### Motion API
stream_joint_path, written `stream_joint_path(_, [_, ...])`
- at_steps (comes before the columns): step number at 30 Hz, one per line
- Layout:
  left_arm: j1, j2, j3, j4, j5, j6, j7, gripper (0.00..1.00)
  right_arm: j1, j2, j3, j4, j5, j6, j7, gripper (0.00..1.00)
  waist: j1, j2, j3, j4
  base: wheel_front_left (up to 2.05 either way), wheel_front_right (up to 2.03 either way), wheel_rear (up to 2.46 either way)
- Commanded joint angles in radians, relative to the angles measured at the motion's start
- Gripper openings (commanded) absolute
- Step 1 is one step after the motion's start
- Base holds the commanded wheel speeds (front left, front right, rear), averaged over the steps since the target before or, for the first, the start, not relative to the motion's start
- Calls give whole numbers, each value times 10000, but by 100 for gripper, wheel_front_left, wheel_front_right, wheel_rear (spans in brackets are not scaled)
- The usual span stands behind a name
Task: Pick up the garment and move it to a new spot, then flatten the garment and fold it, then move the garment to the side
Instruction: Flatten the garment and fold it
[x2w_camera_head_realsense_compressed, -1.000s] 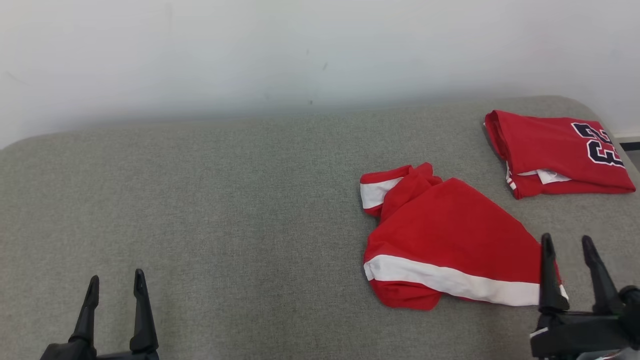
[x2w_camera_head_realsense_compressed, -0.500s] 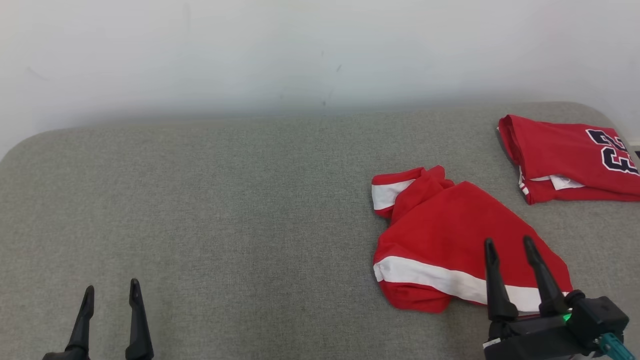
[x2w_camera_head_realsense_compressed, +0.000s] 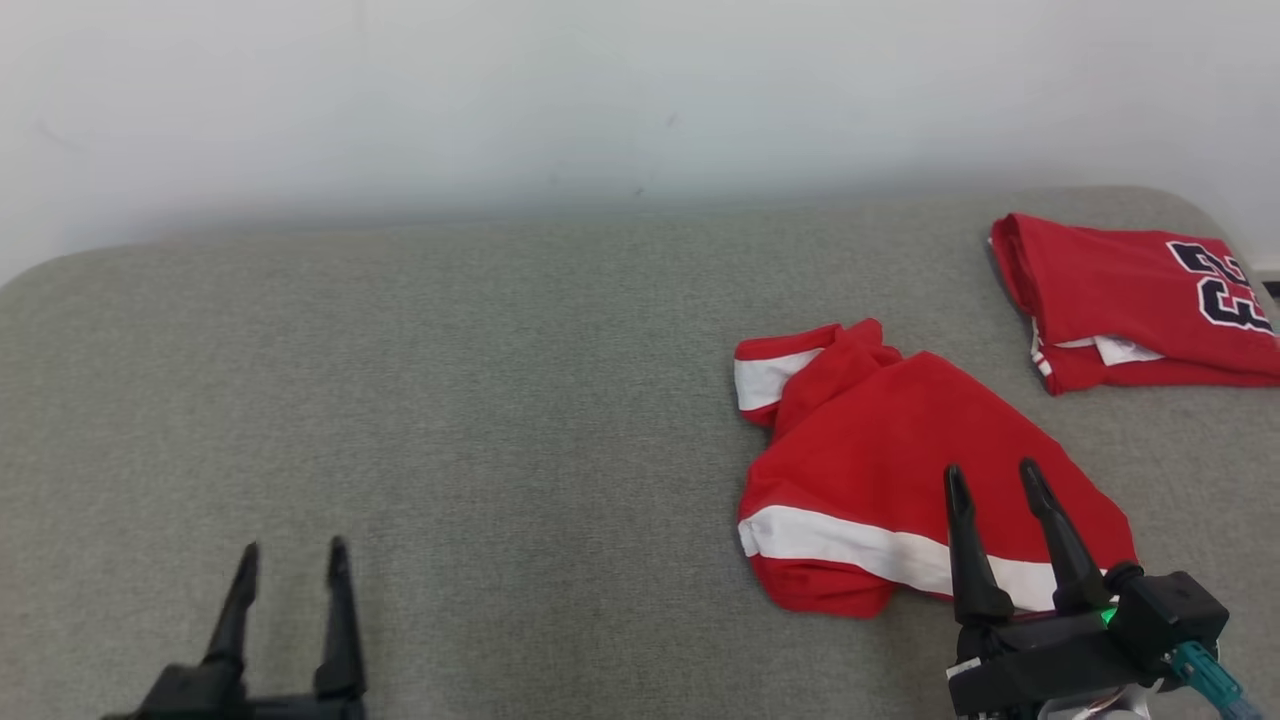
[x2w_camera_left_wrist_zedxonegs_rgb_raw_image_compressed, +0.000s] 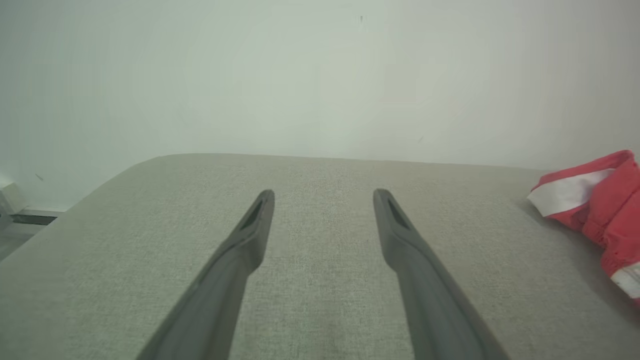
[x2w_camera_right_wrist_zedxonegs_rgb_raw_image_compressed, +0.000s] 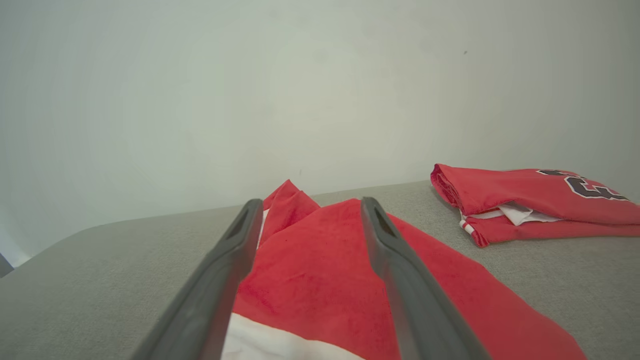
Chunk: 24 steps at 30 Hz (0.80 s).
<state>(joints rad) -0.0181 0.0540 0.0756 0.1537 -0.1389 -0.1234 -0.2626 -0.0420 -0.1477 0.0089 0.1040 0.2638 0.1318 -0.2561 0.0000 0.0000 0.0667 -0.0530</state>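
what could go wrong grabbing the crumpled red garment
The open right gripper is over the crumpled red garment with white bands, lying in overlapping layers: a pinch might catch one layer and lift it bunched. The folded red jersey with dark numerals lies close; swinging that way could disturb it.

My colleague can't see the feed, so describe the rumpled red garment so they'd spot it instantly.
On the right half of the grey padded surface, nearer the robot, lies a rumpled red garment beneath the open right gripper. Unlike the folded red jersey in the far right corner, it has broad white bands and no dark numerals showing.
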Motion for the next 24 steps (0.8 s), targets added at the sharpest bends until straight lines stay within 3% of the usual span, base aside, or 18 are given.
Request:
stream_joint_path(1, [-260, 36, -230, 117, 97, -37, -29, 100, -106, -11, 28, 38, 78, -27, -56, 100, 0, 0, 148, -239, 0, 0, 0])
stream_joint_path(16, [-2988, 499, -3854, 2778, -1079, -58, -22, 100, -503, 369, -144, 55, 125, -27, -97, 100, 0, 0, 1060, -2069, 0, 0, 0])
stream_joint_path(24, [-3960, 460, -5555, 4007, -1956, -58, -23, 100, -577, 504, -180, 43, 167, -27, -100, 100, 0, 0, 1254, -2675, 0, 0, 0])
